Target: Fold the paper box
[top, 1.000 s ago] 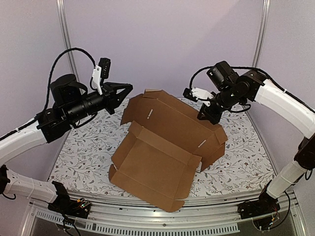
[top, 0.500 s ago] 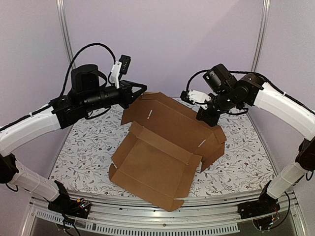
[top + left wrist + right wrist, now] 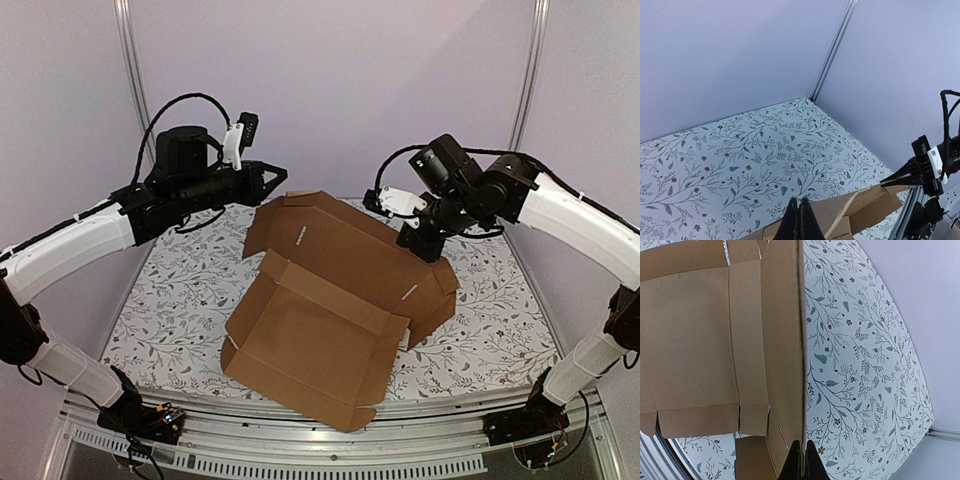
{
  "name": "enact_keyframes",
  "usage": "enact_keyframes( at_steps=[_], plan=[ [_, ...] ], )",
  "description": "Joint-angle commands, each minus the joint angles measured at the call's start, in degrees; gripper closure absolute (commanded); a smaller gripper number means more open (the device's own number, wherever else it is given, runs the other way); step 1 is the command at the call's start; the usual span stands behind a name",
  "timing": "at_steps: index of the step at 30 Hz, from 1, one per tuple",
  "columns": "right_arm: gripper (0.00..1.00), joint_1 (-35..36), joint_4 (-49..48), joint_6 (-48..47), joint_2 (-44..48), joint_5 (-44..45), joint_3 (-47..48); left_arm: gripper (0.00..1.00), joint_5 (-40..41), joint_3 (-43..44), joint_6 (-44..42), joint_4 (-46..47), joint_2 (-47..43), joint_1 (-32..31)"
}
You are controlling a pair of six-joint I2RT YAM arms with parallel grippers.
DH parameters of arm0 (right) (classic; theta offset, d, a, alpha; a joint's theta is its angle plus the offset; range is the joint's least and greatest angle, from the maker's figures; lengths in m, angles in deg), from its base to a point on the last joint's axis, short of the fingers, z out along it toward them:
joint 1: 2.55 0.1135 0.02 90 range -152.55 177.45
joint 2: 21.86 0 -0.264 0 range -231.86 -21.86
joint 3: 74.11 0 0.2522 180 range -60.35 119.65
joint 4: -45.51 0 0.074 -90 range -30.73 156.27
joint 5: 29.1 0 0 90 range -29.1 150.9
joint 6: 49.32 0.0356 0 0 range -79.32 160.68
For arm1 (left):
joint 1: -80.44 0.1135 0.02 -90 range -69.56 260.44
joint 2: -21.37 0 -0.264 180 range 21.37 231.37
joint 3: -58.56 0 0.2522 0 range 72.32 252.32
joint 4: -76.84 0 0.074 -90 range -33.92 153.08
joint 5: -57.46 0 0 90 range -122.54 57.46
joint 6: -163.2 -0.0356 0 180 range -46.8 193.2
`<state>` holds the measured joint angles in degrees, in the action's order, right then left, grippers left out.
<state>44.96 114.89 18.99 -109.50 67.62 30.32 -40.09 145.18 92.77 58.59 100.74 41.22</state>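
Left pincer (image 3: 279, 176), closed, hovers by the far left corner of the paper box (image 3: 310, 330); right pincer (image 3: 420, 247), closed, touches its far panel's edge.

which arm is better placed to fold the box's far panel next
Probably right: the right gripper is shut at the far panel edge of the paper box; the left gripper hangs shut above its far left corner.

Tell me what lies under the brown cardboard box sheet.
The brown cardboard box sheet rests on a white tablecloth printed with leafy sprigs, which shows around its edges. The cloth directly beneath the panels is covered, so anything there cannot be seen.
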Motion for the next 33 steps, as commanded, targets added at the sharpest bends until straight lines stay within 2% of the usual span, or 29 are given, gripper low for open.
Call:
enact_keyframes(
  at_steps=[1,21,33],
  plan=[
    [1.0,1.1,-2.0,0.3,1.1,1.8,-0.6,1.0,-3.1,1.7,0.6,-3.3,1.3,0.5],
    [1.0,2.8,-2.4,1.7,-2.5,6.5,4.1,1.0,-7.0,3.4,-3.4,-13.1,1.7,0.2],
    [1.0,3.4,-2.0,4.1,-4.6,9.8,6.7,1.0,-5.6,5.4,-5.2,-18.7,1.4,-1.7]
  ],
)
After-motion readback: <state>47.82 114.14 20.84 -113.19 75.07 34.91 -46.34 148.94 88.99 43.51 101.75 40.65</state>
